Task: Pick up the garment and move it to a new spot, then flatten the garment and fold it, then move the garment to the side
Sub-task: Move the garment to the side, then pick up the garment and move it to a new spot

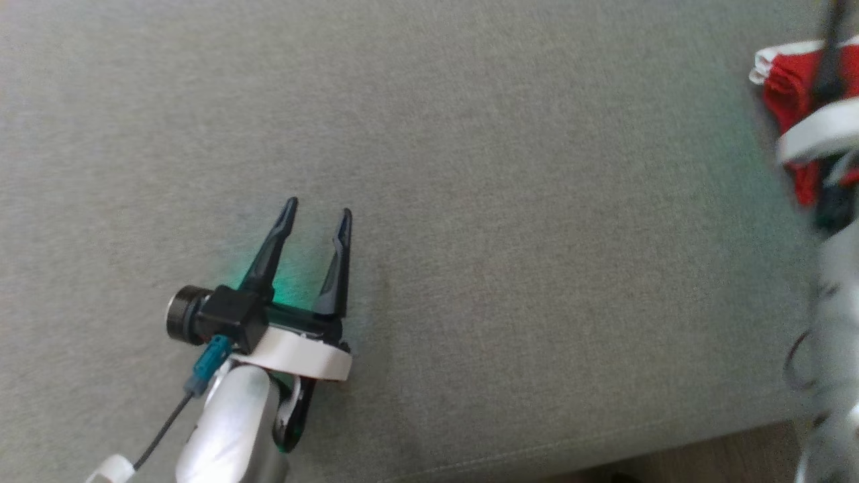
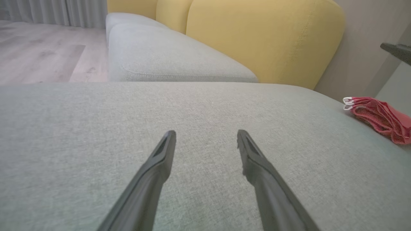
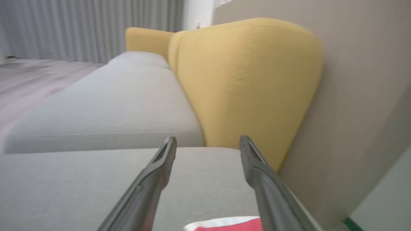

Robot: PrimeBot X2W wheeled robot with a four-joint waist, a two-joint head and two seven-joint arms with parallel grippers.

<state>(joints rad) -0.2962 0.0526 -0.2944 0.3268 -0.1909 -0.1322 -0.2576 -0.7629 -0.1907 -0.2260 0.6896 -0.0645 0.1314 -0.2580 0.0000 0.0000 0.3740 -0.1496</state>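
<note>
L gripper (image 1: 319, 206) open | R gripper (image 3: 208, 138) open over red garment (image 3: 224, 226)

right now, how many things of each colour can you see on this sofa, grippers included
red: 1 garment, white trim at one end
yellow: 3 back cushions
grey: 3 seat cushions
dark: 2, the left gripper and the right gripper, both open
total: 9

Garment (image 1: 784, 90) on cushion (image 1: 470, 201), far right
</note>
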